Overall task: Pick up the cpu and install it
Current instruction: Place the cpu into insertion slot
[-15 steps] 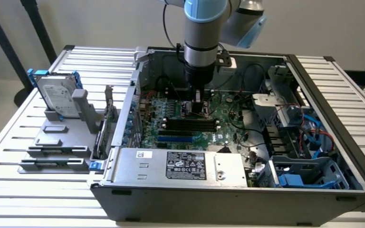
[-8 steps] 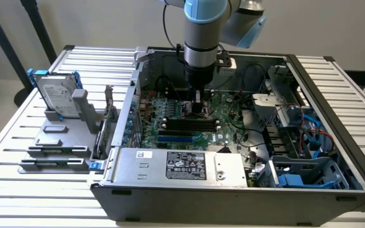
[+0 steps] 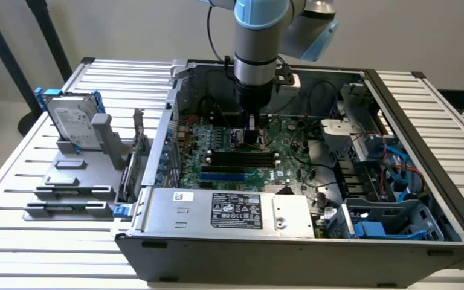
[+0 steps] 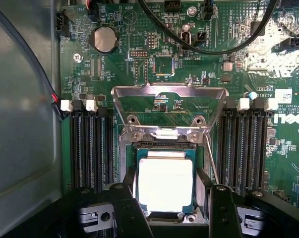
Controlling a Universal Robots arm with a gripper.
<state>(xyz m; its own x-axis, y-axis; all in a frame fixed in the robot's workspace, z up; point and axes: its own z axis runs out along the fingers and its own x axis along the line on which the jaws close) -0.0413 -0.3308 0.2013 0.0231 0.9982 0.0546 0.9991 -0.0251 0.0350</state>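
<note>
The cpu (image 4: 165, 191), a small square chip with a bright silver top and a green rim, lies level in the socket on the green motherboard (image 4: 199, 54). My gripper (image 4: 166, 179) is right over it. The black fingers (image 4: 127, 201) stand on two opposite sides of the chip, pressed against its edges. The socket's metal load plate (image 4: 169, 94) is swung open just beyond the chip. In the exterior view my gripper (image 3: 254, 138) reaches straight down into the open computer case (image 3: 425, 181), low over the motherboard (image 3: 215, 136).
Rows of black memory slots (image 4: 87, 148) flank the socket on both sides. Black cables (image 4: 209, 44) loop above the board. The grey power supply (image 3: 232, 211) fills the case's front. An upright silver drive with blue brackets (image 3: 75, 124) stands on the slatted table at the exterior view's left.
</note>
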